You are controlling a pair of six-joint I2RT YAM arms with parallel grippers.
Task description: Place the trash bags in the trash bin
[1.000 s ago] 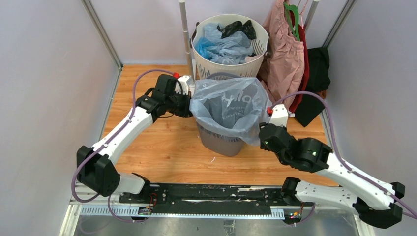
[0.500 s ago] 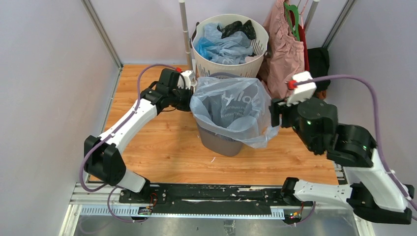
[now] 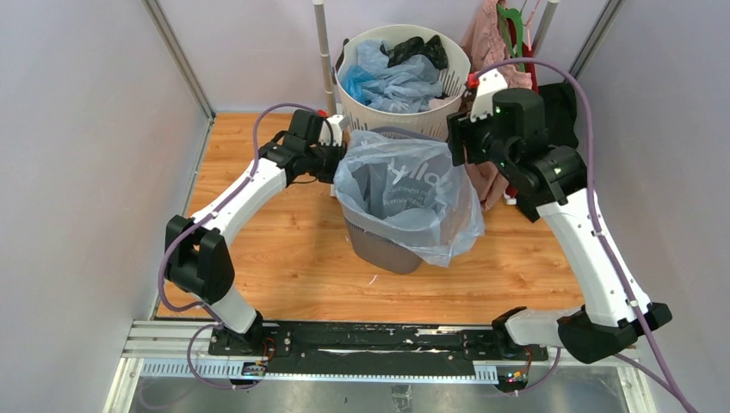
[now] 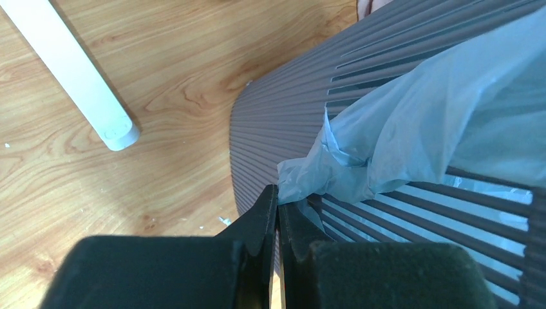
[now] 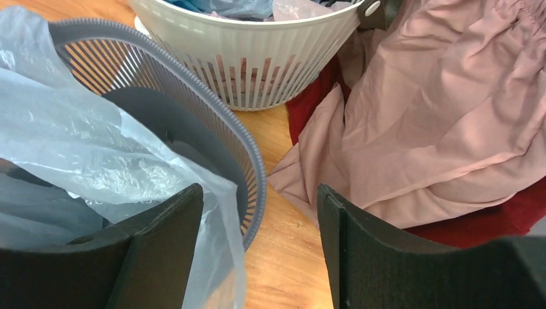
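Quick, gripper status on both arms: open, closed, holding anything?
Left gripper: closed, pinching the edge of the pale blue trash bag.
Right gripper: open, holding nothing.

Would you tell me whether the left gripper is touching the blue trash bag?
Touching. The left wrist view shows the left gripper shut on a corner of the trash bag.

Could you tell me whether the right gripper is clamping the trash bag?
No: the right gripper stands wide open in its wrist view, and the trash bag only hangs over the trash bin.
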